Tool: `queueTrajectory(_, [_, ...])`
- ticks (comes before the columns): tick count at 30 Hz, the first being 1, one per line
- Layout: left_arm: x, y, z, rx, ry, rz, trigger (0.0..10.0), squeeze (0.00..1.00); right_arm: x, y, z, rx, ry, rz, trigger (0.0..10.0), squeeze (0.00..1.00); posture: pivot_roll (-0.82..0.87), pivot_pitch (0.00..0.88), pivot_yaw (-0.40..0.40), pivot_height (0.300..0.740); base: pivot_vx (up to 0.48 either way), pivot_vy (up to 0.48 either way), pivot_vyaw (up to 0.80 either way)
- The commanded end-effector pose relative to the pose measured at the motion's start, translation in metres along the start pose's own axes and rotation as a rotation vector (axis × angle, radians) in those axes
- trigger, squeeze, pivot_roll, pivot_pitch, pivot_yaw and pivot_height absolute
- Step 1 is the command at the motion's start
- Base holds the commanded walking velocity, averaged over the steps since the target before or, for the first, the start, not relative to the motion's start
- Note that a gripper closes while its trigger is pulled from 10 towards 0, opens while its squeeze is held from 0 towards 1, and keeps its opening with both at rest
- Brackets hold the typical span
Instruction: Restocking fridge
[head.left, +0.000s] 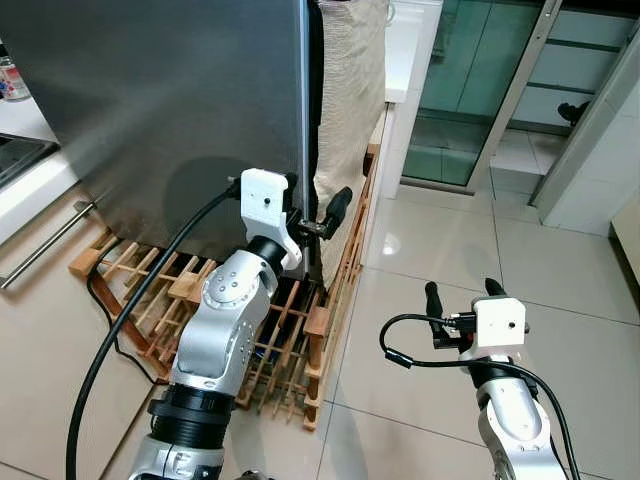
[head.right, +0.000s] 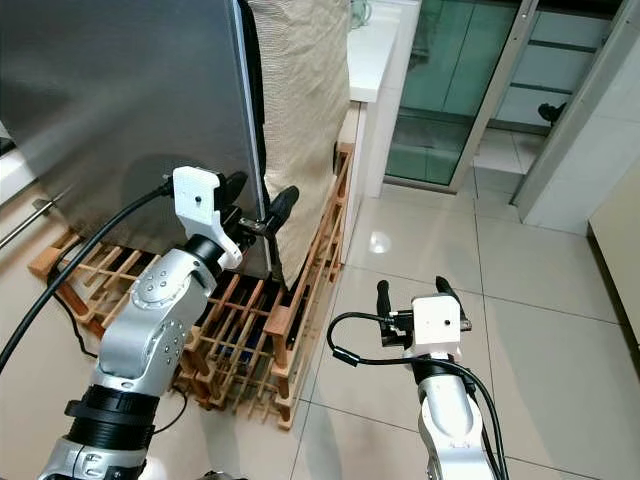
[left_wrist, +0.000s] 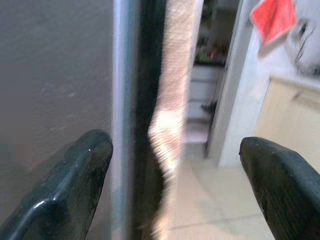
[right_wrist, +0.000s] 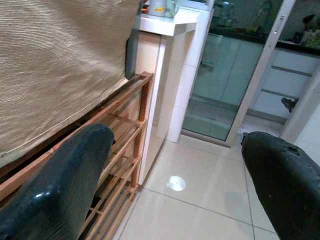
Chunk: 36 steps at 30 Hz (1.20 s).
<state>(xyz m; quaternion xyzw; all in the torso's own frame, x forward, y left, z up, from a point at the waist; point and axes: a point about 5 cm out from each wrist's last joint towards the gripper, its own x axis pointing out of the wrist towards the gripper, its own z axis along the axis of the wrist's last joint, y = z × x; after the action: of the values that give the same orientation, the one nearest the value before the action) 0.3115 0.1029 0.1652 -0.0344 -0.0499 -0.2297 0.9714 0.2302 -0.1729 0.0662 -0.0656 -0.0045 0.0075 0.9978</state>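
Observation:
The fridge's grey steel door (head.left: 170, 110) stands at the upper left, its bright vertical edge (left_wrist: 121, 100) bordered by a dark gap. My left gripper (head.right: 262, 192) is raised to that edge and open. One finger (left_wrist: 75, 185) lies in front of the steel face, the other finger (left_wrist: 280, 185) is out past the edge, and neither touches it. A beige woven cloth (head.left: 350, 90) hangs just beyond the gap. My right gripper (head.left: 462, 292) is held low over the floor tiles, open, with nothing between its fingers.
A wooden slatted rack (head.left: 300, 350) lies on the floor at the fridge's foot, with a black cable (head.left: 110, 330) across it. A white counter (head.left: 405, 50) and a glass sliding door (head.left: 470, 80) stand behind. A cabinet front with a bar handle (head.left: 45, 245) is at left. Glossy tiles (head.left: 560, 300) spread to the right.

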Motion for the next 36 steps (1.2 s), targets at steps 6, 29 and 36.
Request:
queueTrajectory(6, [-0.068,0.048,-0.030,0.053,0.057,0.192,10.0,0.00,-0.012,-0.012,0.016,-0.004,-0.056,-0.040,10.0,0.00,-0.19,0.000,0.041,0.740,0.000,0.000,0.00])
queueTrajectory(29, [-0.059,0.038,-0.018,0.054,-0.019,0.274,10.0,0.00,0.000,-0.011,0.024,0.001,-0.050,-0.026,10.0,0.02,-0.17,0.000,0.025,0.740,0.109,-0.254,0.18])
queueTrajectory(36, [-0.038,0.043,-0.011,0.031,-0.032,0.310,10.0,0.00,0.005,-0.009,0.024,0.002,-0.052,-0.027,10.0,0.00,-0.18,0.000,0.031,0.740,0.109,-0.082,0.00])
